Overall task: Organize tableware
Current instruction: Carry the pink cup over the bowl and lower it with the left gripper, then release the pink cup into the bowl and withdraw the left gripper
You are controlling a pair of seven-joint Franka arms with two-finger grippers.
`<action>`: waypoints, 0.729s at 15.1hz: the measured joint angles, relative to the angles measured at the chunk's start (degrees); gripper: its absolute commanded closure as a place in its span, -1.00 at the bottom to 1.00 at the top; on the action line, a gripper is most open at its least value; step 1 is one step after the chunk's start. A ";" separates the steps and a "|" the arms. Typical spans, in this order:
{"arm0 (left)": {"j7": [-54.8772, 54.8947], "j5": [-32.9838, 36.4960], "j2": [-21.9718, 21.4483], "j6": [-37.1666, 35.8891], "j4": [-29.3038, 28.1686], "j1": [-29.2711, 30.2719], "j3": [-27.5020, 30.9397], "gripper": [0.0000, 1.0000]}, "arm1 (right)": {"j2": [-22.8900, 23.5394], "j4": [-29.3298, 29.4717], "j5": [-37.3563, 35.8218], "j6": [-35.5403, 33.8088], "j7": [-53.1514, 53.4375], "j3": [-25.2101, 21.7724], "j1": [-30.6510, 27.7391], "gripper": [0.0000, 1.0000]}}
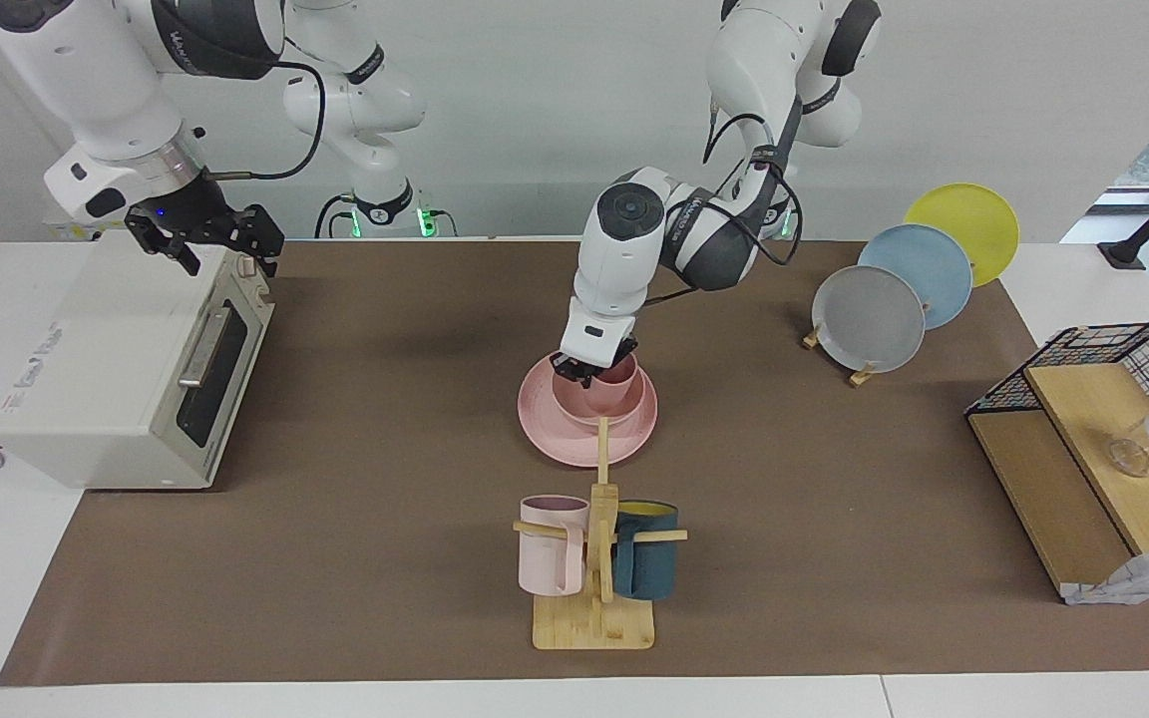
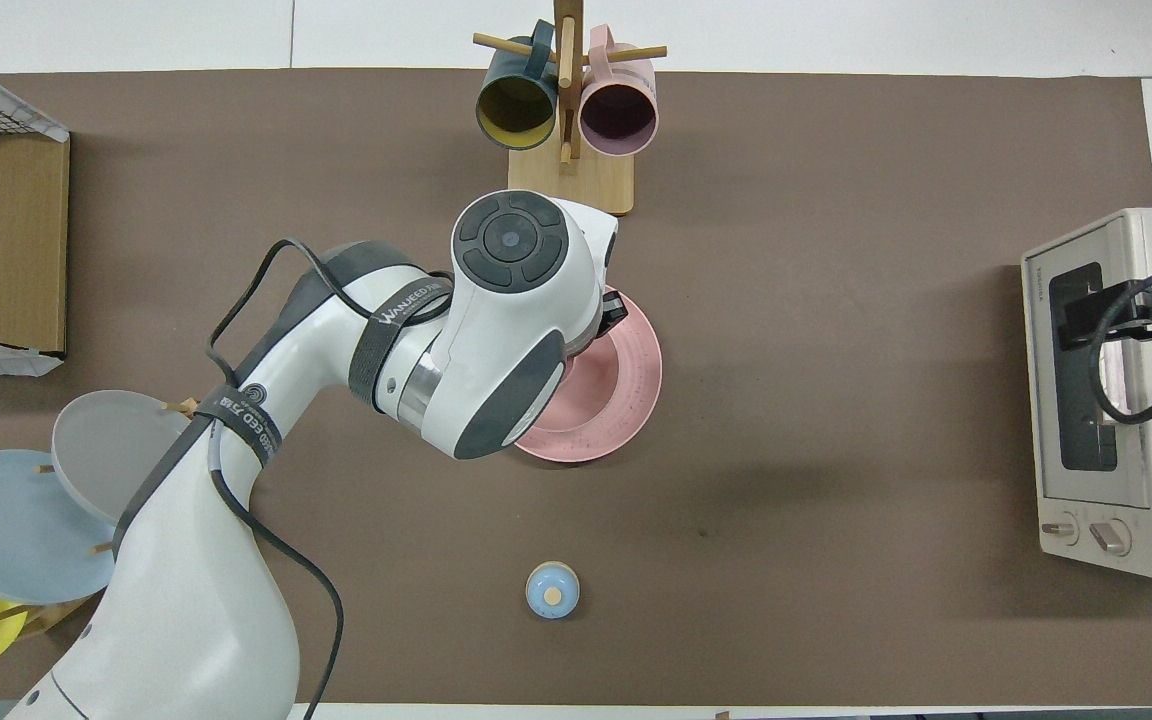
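The pink plate (image 1: 548, 431) lies at the middle of the table, and it also shows in the overhead view (image 2: 618, 392). The pink bowl (image 1: 584, 401) stands on it. The small pink cup (image 1: 620, 374) sits in the bowl. My left gripper (image 1: 586, 373) is down at the bowl's rim, right against the cup, on the side toward the right arm's end. In the overhead view the left arm hides part of the bowl and the cup. My right gripper (image 1: 222, 247) is open and empty over the toaster oven (image 1: 126, 379), where the arm waits.
A wooden mug tree (image 1: 596, 558) with a pale pink mug (image 1: 552, 558) and a dark blue mug (image 1: 646, 563) stands farther from the robots than the plate. A rack holds grey (image 1: 867, 319), blue and yellow plates. A wire-and-wood shelf (image 1: 1083, 449) stands at the left arm's end. A small blue knob (image 2: 552, 590) lies nearer to the robots.
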 measured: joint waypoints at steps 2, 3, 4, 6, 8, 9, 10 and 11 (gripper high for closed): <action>0.00 0.91 0.00 0.05 0.00 0.00 0.00 -1.00 | 0.00 0.01 0.01 -0.90 0.00 0.01 0.00 -1.00; 0.00 1.22 0.00 0.05 0.00 0.00 0.00 -1.00 | 0.01 0.01 0.01 -1.21 -0.01 0.01 0.00 -1.00; 0.00 1.36 0.00 0.05 0.00 0.00 0.01 -1.00 | 0.02 0.01 0.01 -1.57 -0.02 0.02 0.04 -1.00; 0.00 1.50 -0.03 0.04 0.04 0.01 0.10 -1.00 | 0.16 0.37 0.01 -2.84 -0.05 0.12 0.37 -1.00; 0.01 1.56 -0.51 -0.78 0.40 0.16 0.37 -1.00 | 0.66 1.04 0.01 -3.20 -0.05 0.43 0.56 -1.00; 0.01 1.63 -1.06 -2.02 0.98 0.49 0.46 -1.00 | 0.87 1.27 0.01 -3.23 -0.05 0.54 0.63 -1.00; 0.01 1.91 -1.98 -3.73 1.66 1.18 0.55 -1.00 | 1.06 1.49 0.01 -3.23 -0.05 0.57 0.71 -1.00; 0.09 2.25 -3.19 -5.33 2.22 2.25 0.64 -1.00 | 1.18 1.64 0.01 -3.23 -0.05 0.57 0.75 -1.00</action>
